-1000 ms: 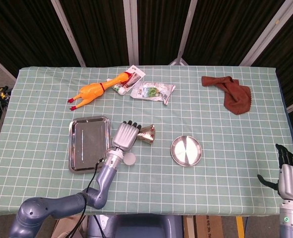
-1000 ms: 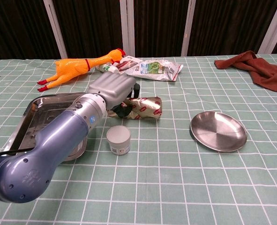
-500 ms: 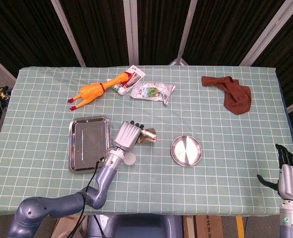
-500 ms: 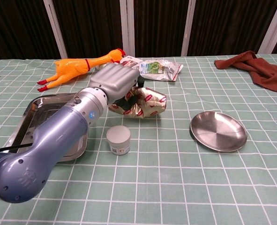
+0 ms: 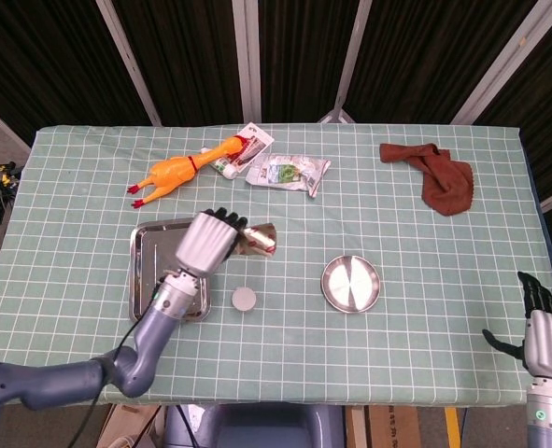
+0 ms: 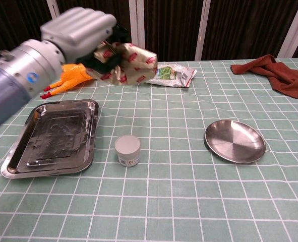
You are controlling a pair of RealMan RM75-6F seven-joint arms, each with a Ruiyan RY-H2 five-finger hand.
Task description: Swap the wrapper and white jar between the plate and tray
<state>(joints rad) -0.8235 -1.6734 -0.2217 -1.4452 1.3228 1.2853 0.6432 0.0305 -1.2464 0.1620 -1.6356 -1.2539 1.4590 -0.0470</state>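
wrapper (image 6: 131,61) gripped in left hand (image 6: 80,31), airborne

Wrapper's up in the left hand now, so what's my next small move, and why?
Probably carry the wrapper leftward and lower it over the tray. The left hand grips it in the air, above the table and just right of the tray, which looks bare. The white jar stands on the cloth between tray and plate; the right hand sits idle.

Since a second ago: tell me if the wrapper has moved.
Yes. The left hand has lifted the wrapper off the table beside the jar and carried it left, toward the tray.
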